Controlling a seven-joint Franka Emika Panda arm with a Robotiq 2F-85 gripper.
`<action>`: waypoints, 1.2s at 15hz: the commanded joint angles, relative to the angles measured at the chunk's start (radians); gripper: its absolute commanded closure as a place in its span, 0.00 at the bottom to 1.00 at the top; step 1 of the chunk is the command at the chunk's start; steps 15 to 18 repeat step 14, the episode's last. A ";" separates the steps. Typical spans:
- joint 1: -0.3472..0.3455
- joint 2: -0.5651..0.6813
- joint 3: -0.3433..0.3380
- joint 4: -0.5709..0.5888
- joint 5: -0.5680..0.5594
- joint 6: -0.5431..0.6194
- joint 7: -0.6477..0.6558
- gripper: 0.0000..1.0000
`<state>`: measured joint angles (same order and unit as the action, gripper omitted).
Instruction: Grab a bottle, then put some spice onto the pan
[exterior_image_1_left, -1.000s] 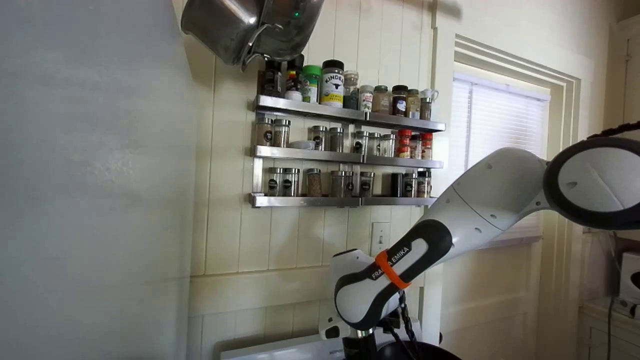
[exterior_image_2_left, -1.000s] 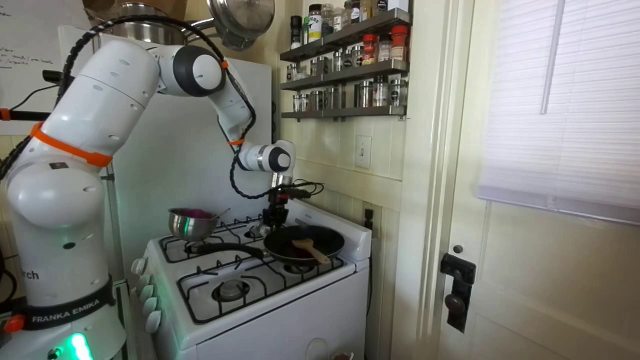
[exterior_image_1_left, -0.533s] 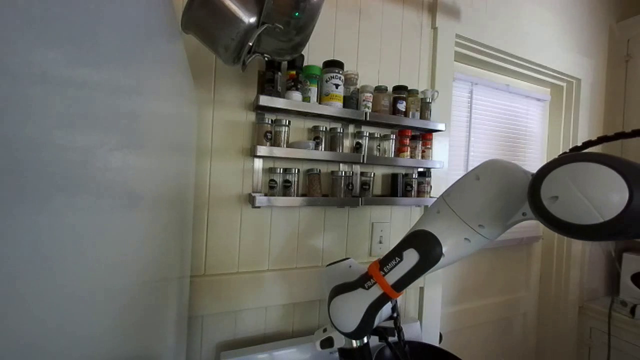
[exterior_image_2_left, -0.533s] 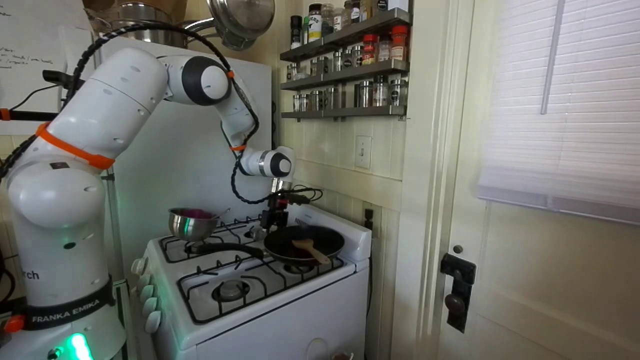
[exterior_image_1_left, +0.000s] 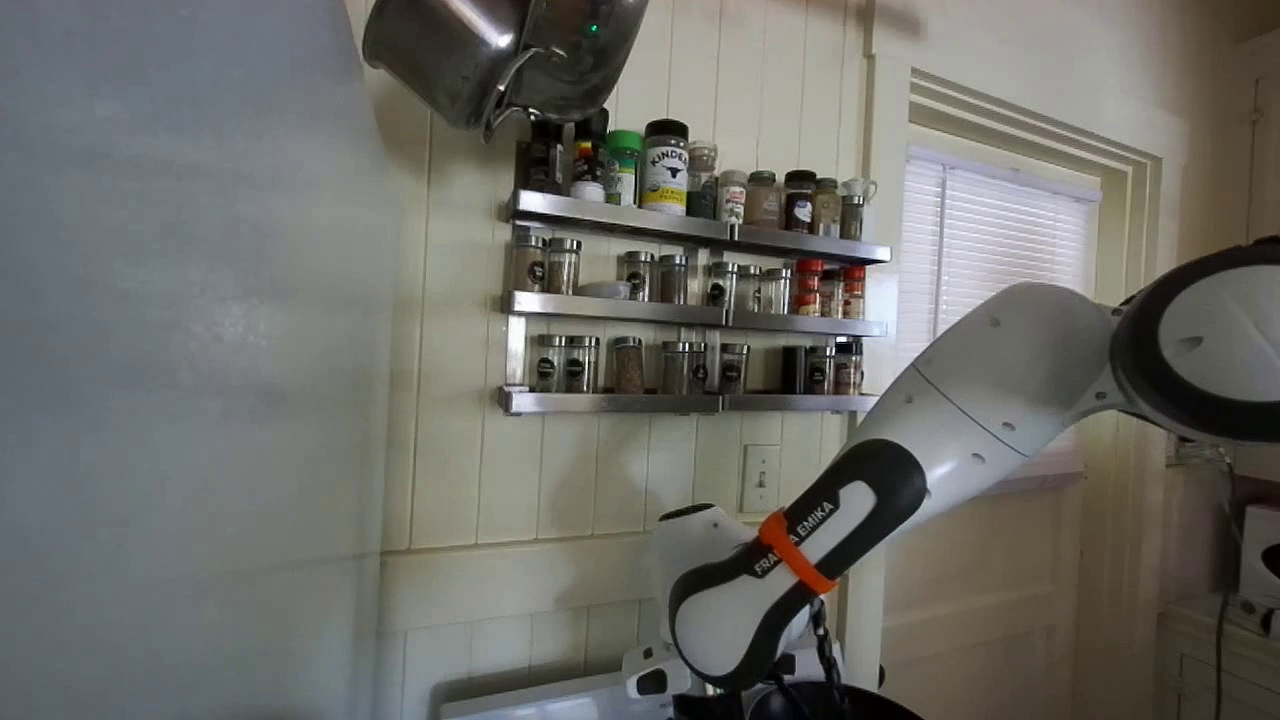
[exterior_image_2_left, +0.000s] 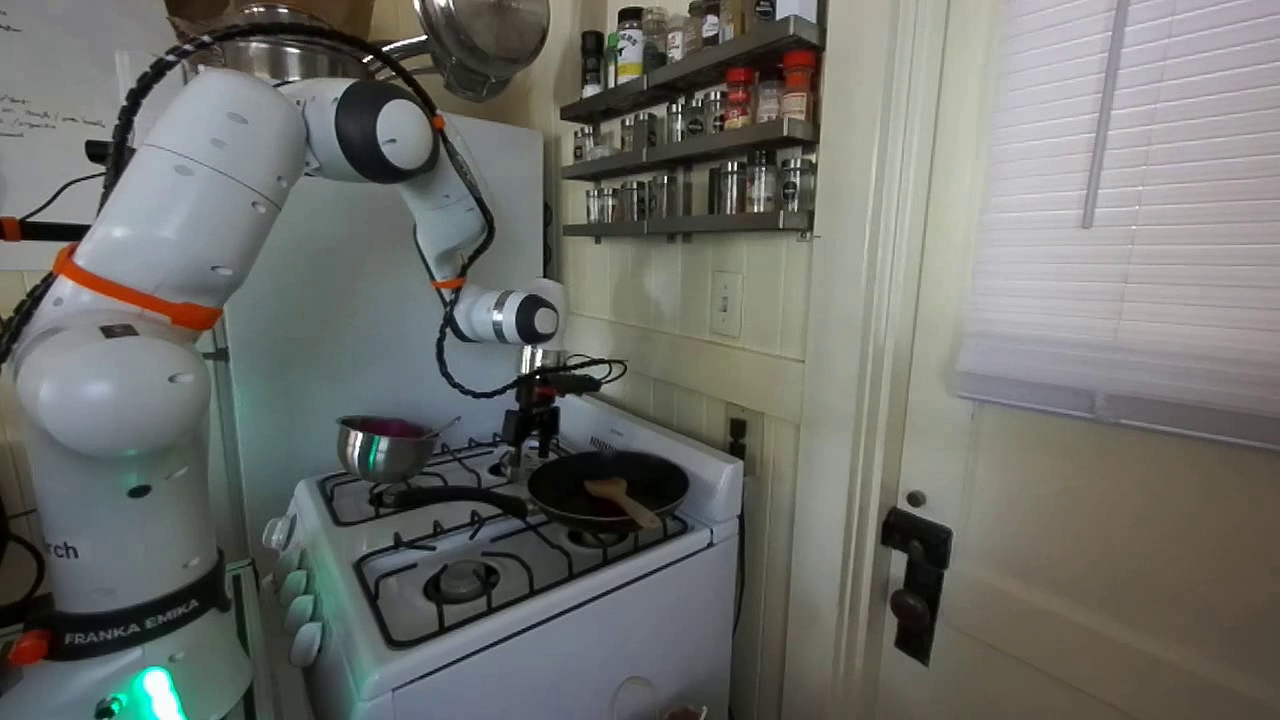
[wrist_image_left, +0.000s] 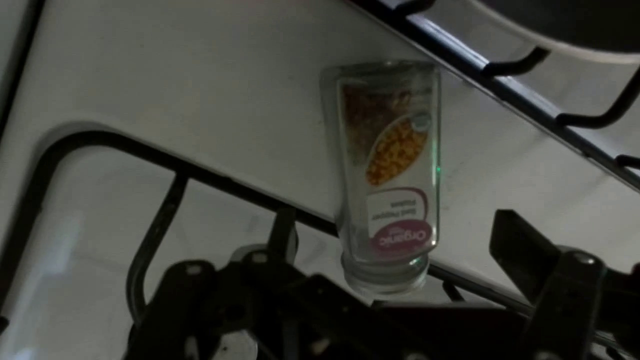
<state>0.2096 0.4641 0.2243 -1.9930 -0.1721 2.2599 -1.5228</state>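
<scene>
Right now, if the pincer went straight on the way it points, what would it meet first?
Most likely the bottle of red pepper flakes, which shows between the open jaws of the pincer in the wrist view. Depth is unclear, so one jaw might touch the black grate bar first.

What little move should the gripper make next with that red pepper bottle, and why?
Probably lower the open gripper slightly toward the bottle of red pepper flakes. In the wrist view, the bottle lies on the stovetop, its neck end showing between the spread fingers, with a visible gap either side, so it looks lined up but not yet held.
</scene>
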 joint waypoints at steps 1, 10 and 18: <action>-0.025 -0.185 0.012 -0.247 -0.008 0.241 0.081 0.00; -0.028 -0.610 -0.056 -0.754 -0.181 0.781 0.416 0.00; -0.115 -0.698 -0.058 -0.792 -0.251 0.910 0.561 0.00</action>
